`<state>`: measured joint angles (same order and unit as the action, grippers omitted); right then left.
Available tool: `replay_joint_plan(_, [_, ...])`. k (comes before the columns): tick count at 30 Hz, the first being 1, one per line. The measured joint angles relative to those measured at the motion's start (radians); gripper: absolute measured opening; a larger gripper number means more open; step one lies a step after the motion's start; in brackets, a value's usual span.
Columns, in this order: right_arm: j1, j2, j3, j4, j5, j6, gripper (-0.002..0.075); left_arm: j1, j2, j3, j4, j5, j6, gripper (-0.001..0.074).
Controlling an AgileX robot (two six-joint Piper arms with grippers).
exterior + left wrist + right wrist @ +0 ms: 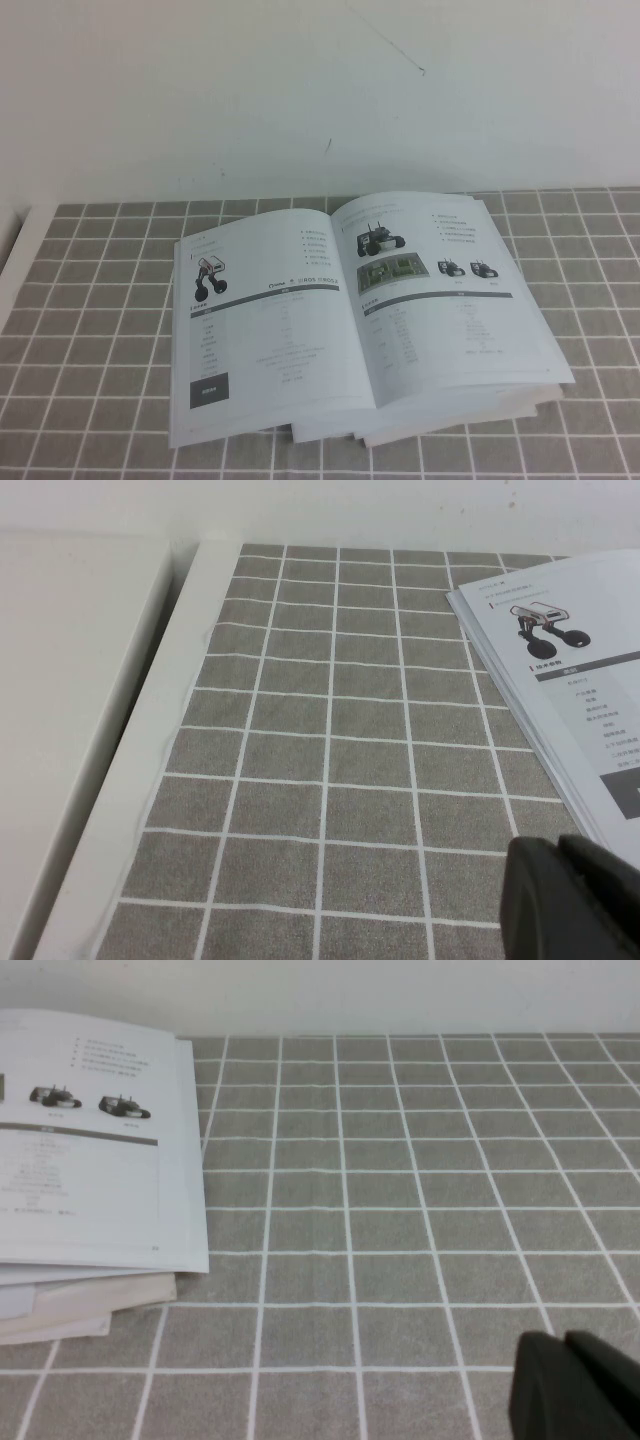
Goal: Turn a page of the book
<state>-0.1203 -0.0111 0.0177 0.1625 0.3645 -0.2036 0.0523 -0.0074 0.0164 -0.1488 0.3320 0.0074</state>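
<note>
The book (pixel 365 315) lay open on the checked counter (pixel 90 300), centred. Your target, the page (pixel 440 290), was the right-hand top sheet: thin, light, floppy paper, easily creased or torn. I judged its free outer edge (pixel 195 1160) the best place to lift. The left tool (pixel 575 900) hovered beside the book's left edge, the right tool (pixel 580 1390) off its right; both were closed.

Grey checked tablecloth (pixel 90 300) with white grid lines; plain white wall (pixel 200 90) behind
</note>
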Motion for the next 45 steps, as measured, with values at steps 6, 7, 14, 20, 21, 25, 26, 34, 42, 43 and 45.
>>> replay_joint_plan(6, [0.0,0.0,0.0,0.0,0.0,0.0,-0.0003,0.0,0.0,0.0,0.004,0.0,0.0,-0.0004])
replay_joint_plan(7, [0.0,0.0,0.0,0.0,0.0,0.0,-0.0003,0.0,0.0,0.0,0.006,0.0,0.0,-0.0004])
replay_joint_plan(14, [0.0,0.0,0.0,0.0,-0.002,0.0,-0.0003,0.0,0.0,0.0,0.013,0.0,0.0,-0.0004])
replay_joint_plan(20, [0.0,0.0,0.0,0.0,-0.002,0.0,-0.0003,0.0,0.0,0.0,0.022,0.0,0.005,-0.0004])
replay_joint_plan(21, [0.0,0.0,0.0,0.0,-0.002,0.0,-0.0003,0.0,0.0,0.0,0.023,0.0,0.005,-0.0004])
replay_joint_plan(25, [0.0,0.0,0.0,0.0,-0.002,0.0,-0.0003,0.0,0.0,0.0,0.026,0.0,0.005,-0.0004])
replay_joint_plan(26, [0.0,0.0,0.0,0.0,-0.002,0.0,-0.0003,0.0,0.0,0.0,0.027,0.0,0.005,-0.0004])
replay_joint_plan(34, [0.0,0.0,0.0,0.0,-0.002,0.0,-0.0003,0.0,0.0,0.0,0.028,-0.002,0.005,-0.0004])
replay_joint_plan(42, [0.0,0.0,0.005,0.008,-0.036,0.0,-0.0003,0.0,0.0,0.0,0.01,-0.009,0.005,-0.0004])
replay_joint_plan(43, [0.0,0.0,0.01,0.025,-0.064,0.0,-0.0003,0.0,0.0,0.0,-0.004,-0.02,0.005,-0.0004])
replay_joint_plan(45, [0.0,0.0,0.01,0.057,-0.111,0.0,-0.0003,0.0,0.0,0.004,-0.042,-0.06,0.005,-0.0004])
